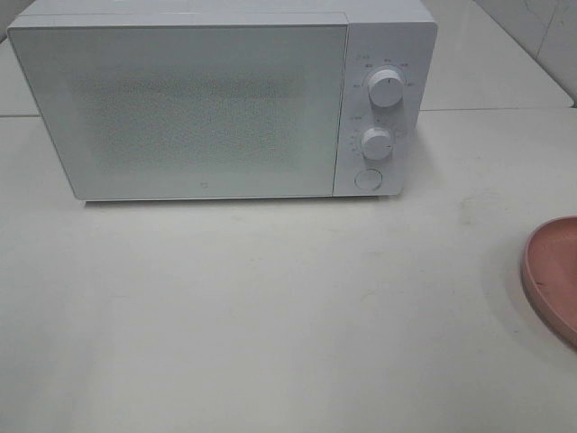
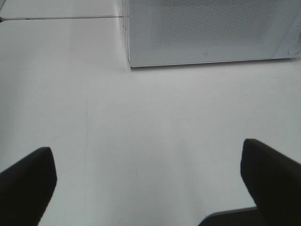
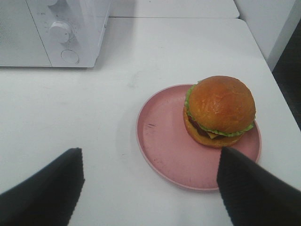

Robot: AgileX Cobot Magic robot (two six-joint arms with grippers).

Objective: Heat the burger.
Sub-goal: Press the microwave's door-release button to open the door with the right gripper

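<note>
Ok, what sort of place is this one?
Probably a kitchen-style test setup rather than a real kitchen: a white microwave with its door shut, a burger on a pink plate, all on a plain white table.

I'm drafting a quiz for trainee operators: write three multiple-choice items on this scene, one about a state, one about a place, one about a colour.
1. The microwave is: A) shut B) wide open C) lying on its side.
2. The burger sits: A) inside the microwave B) on the plate C) on the bare table.
3. The plate is: A) blue B) pink C) green.

Answers:
1 A, its door lies flush with the front panel.
2 B, the right wrist view shows it resting on the plate.
3 B, both views of it show pink.
</note>
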